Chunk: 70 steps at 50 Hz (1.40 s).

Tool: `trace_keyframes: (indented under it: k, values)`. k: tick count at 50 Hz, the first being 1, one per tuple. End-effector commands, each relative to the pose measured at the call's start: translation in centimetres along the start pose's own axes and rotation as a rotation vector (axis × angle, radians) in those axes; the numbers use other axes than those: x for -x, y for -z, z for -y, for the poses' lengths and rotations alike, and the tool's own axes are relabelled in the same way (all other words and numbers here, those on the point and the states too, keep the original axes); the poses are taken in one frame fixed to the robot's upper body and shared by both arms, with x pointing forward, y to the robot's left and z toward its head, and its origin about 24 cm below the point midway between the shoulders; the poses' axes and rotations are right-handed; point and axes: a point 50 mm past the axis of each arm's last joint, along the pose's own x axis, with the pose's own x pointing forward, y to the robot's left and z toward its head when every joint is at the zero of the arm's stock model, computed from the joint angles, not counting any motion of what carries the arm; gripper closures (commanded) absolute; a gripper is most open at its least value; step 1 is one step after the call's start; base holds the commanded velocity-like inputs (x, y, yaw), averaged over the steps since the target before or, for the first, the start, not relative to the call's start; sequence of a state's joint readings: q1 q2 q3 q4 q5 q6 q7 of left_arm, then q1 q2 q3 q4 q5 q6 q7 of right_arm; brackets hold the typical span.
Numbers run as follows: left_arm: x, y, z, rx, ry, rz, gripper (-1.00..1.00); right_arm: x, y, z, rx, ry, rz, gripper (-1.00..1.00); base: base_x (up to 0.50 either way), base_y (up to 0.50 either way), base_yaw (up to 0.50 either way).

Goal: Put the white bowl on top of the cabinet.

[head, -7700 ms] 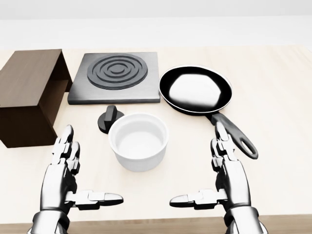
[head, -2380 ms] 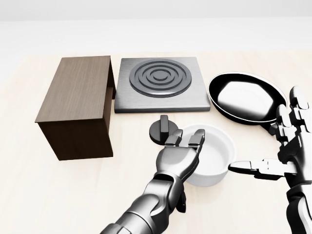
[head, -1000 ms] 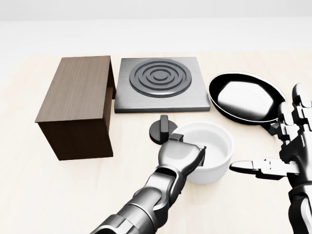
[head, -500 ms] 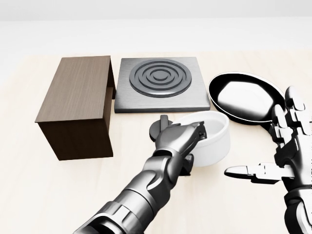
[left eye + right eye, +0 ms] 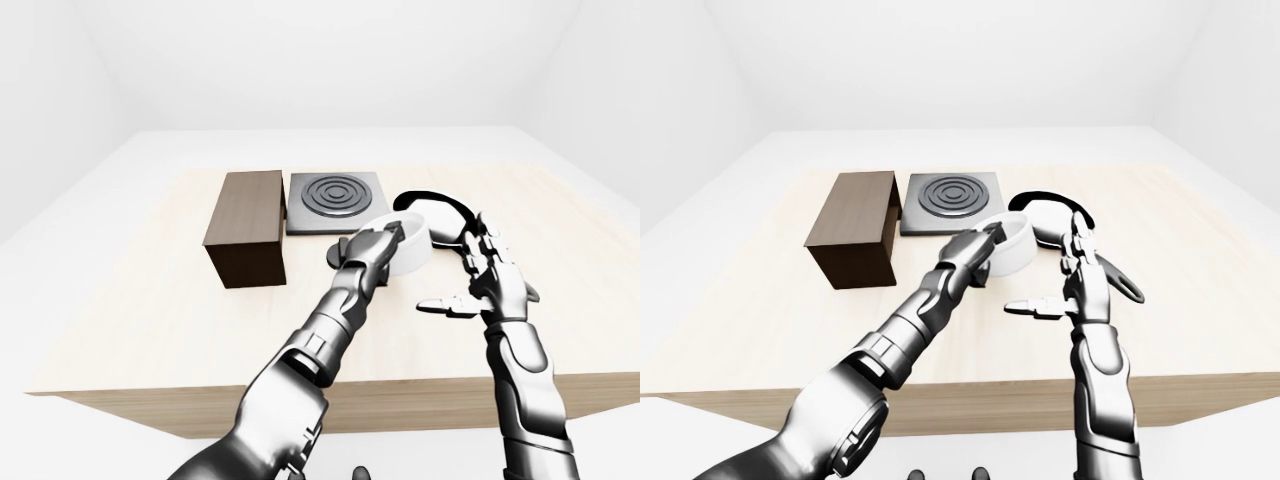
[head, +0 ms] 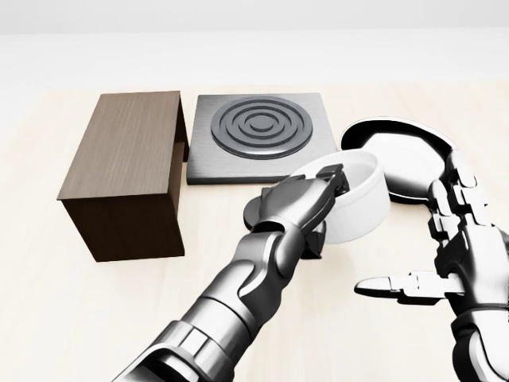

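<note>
The white bowl (image 6: 362, 203) is lifted off the table and tilted, in the middle of the head view. My left hand (image 6: 306, 199) is shut on its near-left rim, with fingers hooked over the edge. The dark brown cabinet (image 6: 127, 171) stands at the left of the table, its flat top bare. My right hand (image 6: 445, 255) is open at the right, apart from the bowl, thumb pointing left.
A grey stove plate (image 6: 262, 135) with rings lies beside the cabinet. A black frying pan (image 6: 406, 159) sits at the right, partly behind the bowl. A small black knob (image 6: 253, 213) is mostly hidden under my left hand.
</note>
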<state>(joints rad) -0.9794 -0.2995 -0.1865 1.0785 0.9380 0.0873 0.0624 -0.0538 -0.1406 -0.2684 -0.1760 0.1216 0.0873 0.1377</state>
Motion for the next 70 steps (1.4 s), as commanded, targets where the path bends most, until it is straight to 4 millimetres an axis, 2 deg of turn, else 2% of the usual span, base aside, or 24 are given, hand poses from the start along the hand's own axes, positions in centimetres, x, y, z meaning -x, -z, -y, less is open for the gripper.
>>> trace_keyframes:
  k: [1, 7, 19, 27, 37, 40, 46, 48, 56, 64, 70]
  values:
    - [0.0, -1.3, -2.1, 0.002, -0.09, 0.06, 1.0, 0.0, 0.4, -0.4, 0.008, -0.011, -0.019, -1.0, 0.0, 0.0, 0.0]
    - [0.0, -1.1, -2.6, -0.014, -0.114, 0.058, 1.0, 0.0, 0.8, -0.7, 0.014, -0.018, -0.033, -1.0, 0.0, 0.0, 0.0]
    - [0.2, -1.2, -5.1, -0.029, -0.172, 0.084, 1.0, 0.1, 1.1, -1.1, 0.021, -0.029, -0.045, -1.0, 0.0, 0.0, 0.0]
    - [0.3, -0.8, -7.8, -0.04, -0.238, 0.087, 1.0, 0.1, 1.2, -1.2, 0.024, -0.032, -0.052, -1.0, 0.0, 0.0, 0.0]
    - [1.1, -0.2, -12.7, -0.032, -0.315, 0.104, 1.0, 0.1, 1.3, -1.2, 0.026, -0.035, -0.057, -1.0, 0.0, 0.0, 0.0]
    - [1.2, 0.5, -14.4, -0.018, -0.341, 0.088, 1.0, 0.1, 1.5, -1.3, 0.026, -0.036, -0.066, -1.0, 0.0, 0.0, 0.0]
    - [1.5, 1.5, -16.3, -0.006, -0.376, 0.066, 1.0, 0.1, 1.7, -1.3, 0.027, -0.037, -0.072, -1.0, 0.0, 0.0, 0.0]
    - [1.5, 1.5, -16.3, -0.006, -0.377, 0.066, 1.0, 0.1, 1.7, -1.3, 0.027, -0.037, -0.072, -1.0, 0.0, 0.0, 0.0]
    - [1.8, 4.2, -19.1, 0.05, -0.436, -0.017, 1.0, 0.0, 1.9, -1.5, 0.029, -0.041, -0.081, -1.0, 0.0, 0.0, 0.0]
    - [2.4, 5.4, -20.5, 0.047, -0.48, -0.048, 1.0, 0.0, 2.2, -1.7, 0.033, -0.046, -0.094, -1.0, 0.0, 0.0, 0.0]
    - [3.0, 7.4, -21.8, 0.058, -0.537, -0.113, 1.0, 0.2, 2.1, -1.8, 0.036, -0.05, -0.092, -1.0, 0.0, 0.0, 0.0]
